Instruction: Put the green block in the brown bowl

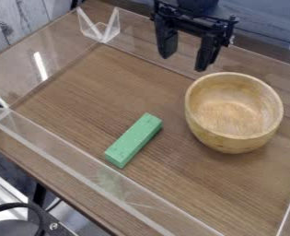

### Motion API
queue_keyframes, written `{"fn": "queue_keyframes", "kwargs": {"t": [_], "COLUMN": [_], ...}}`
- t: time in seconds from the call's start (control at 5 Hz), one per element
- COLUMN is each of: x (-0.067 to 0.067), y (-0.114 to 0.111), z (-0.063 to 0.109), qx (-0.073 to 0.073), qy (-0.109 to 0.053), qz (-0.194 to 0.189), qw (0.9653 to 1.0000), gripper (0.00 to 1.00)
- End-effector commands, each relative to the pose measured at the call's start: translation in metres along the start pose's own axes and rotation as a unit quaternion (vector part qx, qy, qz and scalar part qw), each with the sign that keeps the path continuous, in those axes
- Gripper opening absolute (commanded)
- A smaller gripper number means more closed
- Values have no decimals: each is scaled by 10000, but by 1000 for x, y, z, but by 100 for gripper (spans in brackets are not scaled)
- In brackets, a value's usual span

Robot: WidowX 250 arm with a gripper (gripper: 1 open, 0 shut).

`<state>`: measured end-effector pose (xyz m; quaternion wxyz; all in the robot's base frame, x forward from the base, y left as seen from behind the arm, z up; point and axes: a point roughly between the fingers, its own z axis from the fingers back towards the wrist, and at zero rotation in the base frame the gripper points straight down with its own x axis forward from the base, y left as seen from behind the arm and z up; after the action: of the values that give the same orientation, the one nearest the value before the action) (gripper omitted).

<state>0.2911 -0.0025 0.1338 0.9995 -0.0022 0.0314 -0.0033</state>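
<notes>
Nearest the lens: 1 clear acrylic wall point(61, 161), running along the front edge of the tabletop point(98, 88), which is dark wood-grain and the largest item logged.

Item 2, brown bowl point(235, 111): round, light wood, thick-walled, visible grain, empty. Sits at 3 o'clock of the picture, upright on the table.

Item 3, claw point(188, 53): black, hanging at 12 o'clock, pointing down, 2 fingers spread wide with nothing between them. I read it as above the table, just behind the bowl's far-left rim.

Item 4, green block point(133, 139): 1 flat, matte, bright green bar, lying on the table near picture centre, at about 7 o'clock from the claw and well apart from it. Its long axis runs from 7 to 1 o'clock. It lies left of the bowl, near but not touching.

My judgement: the reach goes down toward 7 o'clock, fingers closing across the short width.
</notes>
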Motion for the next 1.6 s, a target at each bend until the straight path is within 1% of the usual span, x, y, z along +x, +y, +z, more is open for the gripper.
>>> {"fn": "queue_keyframes", "kwargs": {"t": [0.0,0.2,0.6,0.8,1.2,1.4], "x": [-10,-33,-56,-61,-62,-62], "y": [6,18,41,46,47,46], "z": [-7,-21,-41,-53,-70,-78], "qx": [27,76,165,178,186,184], "qy": [68,138,143,149,139,95], "qz": [-89,-174,-256,-243,-251,-272], "qw": [9999,9997,9994,9994,9994,9994], "gripper": [100,100,100,100,100,100]}}
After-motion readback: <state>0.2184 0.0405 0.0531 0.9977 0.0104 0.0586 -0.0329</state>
